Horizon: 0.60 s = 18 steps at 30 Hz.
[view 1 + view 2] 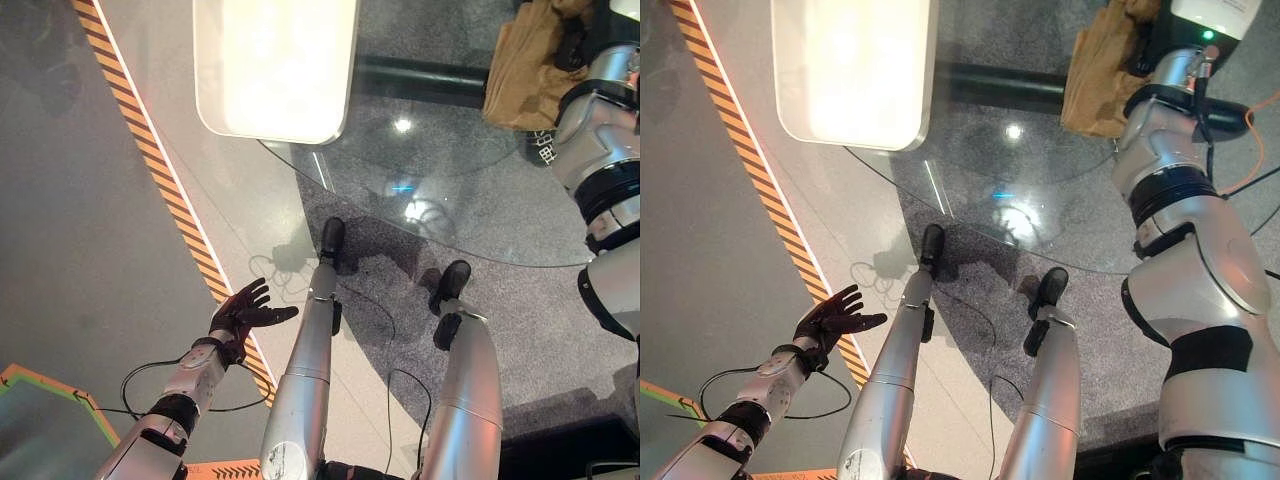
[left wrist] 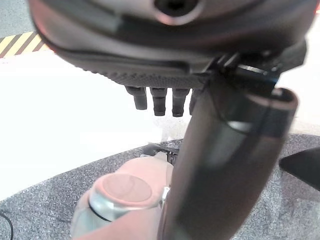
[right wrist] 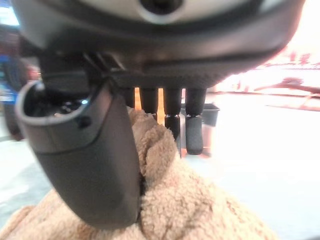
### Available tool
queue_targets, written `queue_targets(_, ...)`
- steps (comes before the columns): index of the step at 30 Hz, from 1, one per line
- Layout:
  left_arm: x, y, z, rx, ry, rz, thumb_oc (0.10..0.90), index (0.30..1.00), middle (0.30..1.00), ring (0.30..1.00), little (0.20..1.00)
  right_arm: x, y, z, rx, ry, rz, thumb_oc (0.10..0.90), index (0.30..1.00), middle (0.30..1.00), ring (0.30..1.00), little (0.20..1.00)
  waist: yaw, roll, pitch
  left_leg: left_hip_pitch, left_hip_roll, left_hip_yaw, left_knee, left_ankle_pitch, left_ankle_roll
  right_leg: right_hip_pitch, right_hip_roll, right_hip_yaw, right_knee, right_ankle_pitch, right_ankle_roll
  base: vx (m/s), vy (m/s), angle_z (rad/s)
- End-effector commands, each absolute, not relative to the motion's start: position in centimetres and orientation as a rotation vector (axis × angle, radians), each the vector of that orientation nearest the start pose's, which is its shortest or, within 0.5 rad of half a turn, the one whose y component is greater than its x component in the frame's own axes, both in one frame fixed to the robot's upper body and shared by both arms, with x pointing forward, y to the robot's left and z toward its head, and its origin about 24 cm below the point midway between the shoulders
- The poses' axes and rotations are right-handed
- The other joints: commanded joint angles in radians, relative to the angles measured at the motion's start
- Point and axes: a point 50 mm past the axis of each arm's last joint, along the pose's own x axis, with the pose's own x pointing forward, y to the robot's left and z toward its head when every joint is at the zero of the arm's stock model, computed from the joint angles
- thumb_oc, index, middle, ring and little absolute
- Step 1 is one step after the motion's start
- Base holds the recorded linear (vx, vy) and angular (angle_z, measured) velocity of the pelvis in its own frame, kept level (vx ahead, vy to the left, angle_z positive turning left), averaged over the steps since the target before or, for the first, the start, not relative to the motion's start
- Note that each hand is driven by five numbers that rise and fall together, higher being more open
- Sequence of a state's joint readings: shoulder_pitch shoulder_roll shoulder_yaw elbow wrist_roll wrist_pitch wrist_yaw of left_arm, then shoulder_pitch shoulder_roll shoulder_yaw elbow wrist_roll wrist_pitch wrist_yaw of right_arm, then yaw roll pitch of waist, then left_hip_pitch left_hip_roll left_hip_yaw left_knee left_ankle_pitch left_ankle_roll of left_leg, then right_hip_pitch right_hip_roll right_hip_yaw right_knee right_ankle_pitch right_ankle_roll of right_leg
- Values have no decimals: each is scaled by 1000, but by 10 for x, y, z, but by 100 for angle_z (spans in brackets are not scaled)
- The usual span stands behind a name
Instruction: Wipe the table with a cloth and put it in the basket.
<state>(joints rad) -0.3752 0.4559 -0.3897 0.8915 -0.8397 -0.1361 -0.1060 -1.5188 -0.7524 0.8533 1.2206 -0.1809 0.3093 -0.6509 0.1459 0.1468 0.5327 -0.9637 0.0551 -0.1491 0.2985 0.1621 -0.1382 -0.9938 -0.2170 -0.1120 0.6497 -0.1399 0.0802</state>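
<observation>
1. A round glass table (image 1: 480, 215) spans the upper right of the left eye view, above grey carpet (image 1: 540, 330).
2. A tan fleece cloth (image 1: 525, 70) lies bunched at the table's far edge, in the upper right corner.
3. The right hand (image 3: 165, 125) rests on the cloth; its thumb (image 3: 95, 165) presses into the fleece while the fingers reach straight past it, not curled.
4. The left hand (image 1: 243, 312) hangs at lower left with fingers spread wide, holding nothing, above a yellow-and-black striped floor line (image 1: 150, 150).
5. A white rectangular basket (image 1: 275, 65) sits at the top centre.
</observation>
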Motion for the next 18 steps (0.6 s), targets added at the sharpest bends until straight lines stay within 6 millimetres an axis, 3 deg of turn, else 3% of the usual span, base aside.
queue_targets(1,276,273,-34,-166,457,122,800,900,900,900,900,330,-353,383,-1319,-241,-1432,100,300,300,300,200,-18,-20,-13,38,-96,101,78,-145,141,46,107,-54,-157,91,-42,0,0,0)
queue_targets(5,278,274,-32,-164,457,126,800,900,900,900,900,331,-351,384,-1278,-267,-1422,100,300,300,300,200,-22,-24,-13,40,-96,101,77,-146,141,48,110,-51,-160,90,-41,-1,-1,-2)
queue_targets(11,282,272,-30,-165,452,126,800,900,900,900,900,343,-329,388,-1273,-394,-1317,100,300,300,300,200,-24,-29,-13,45,-99,99,70,-144,140,55,117,-50,-172,92,-42,-4,-3,-1)
queue_targets(18,285,258,-32,-160,445,107,800,900,900,900,900,371,-241,401,-1365,-701,-1008,100,300,300,300,200,-7,-24,-13,45,-108,93,66,-142,136,60,113,-59,-176,83,-45,0,0,0)
